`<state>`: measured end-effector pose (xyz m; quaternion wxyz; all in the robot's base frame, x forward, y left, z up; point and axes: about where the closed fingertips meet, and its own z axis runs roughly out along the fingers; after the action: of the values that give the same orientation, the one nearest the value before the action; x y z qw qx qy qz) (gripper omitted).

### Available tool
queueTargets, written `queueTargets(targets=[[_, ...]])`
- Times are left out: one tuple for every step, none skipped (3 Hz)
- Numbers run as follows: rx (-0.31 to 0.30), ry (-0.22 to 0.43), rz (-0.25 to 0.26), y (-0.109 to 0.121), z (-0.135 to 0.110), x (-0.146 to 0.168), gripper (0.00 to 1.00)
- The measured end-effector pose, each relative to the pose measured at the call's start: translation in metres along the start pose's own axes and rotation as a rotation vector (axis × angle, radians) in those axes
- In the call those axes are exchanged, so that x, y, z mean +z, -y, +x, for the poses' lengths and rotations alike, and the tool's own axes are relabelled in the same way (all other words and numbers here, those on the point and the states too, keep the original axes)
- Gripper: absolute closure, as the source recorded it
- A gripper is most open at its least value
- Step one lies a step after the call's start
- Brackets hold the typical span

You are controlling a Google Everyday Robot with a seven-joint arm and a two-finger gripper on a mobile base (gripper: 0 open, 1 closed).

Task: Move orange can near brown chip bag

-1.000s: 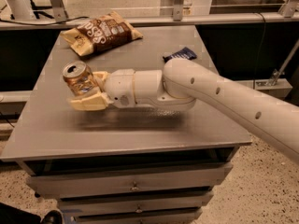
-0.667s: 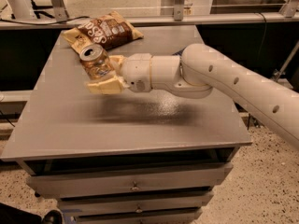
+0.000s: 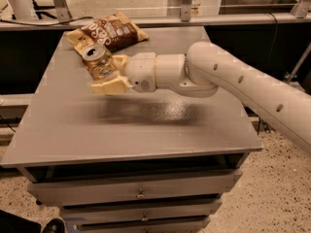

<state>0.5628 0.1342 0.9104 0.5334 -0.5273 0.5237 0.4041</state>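
My white arm (image 3: pixel 243 81) reaches in from the right edge across a grey worktop (image 3: pixel 146 130). My tool (image 3: pixel 104 73) hangs over the far left part of the worktop. Its two cream fingers (image 3: pixel 111 86) are clamped on either side of the orange can (image 3: pixel 98 62). The can is held off the surface and tilted, its silver top and pull-tab facing up and to the left. A soft shadow (image 3: pixel 141 113) lies on the worktop beneath. Just behind the can, at the far left corner, the brown chip bag (image 3: pixel 111 32) lies flat, crinkled, with pale lettering. Drawers (image 3: pixel 141 194) sit under the front edge.
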Motion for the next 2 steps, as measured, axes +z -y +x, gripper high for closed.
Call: queueTargets(targets=[[0.017, -0.011, -0.042, 0.037, 0.027, 0.008, 1.0], [0.052, -0.015, -0.078, 0.088, 0.068, 0.015, 1.0]])
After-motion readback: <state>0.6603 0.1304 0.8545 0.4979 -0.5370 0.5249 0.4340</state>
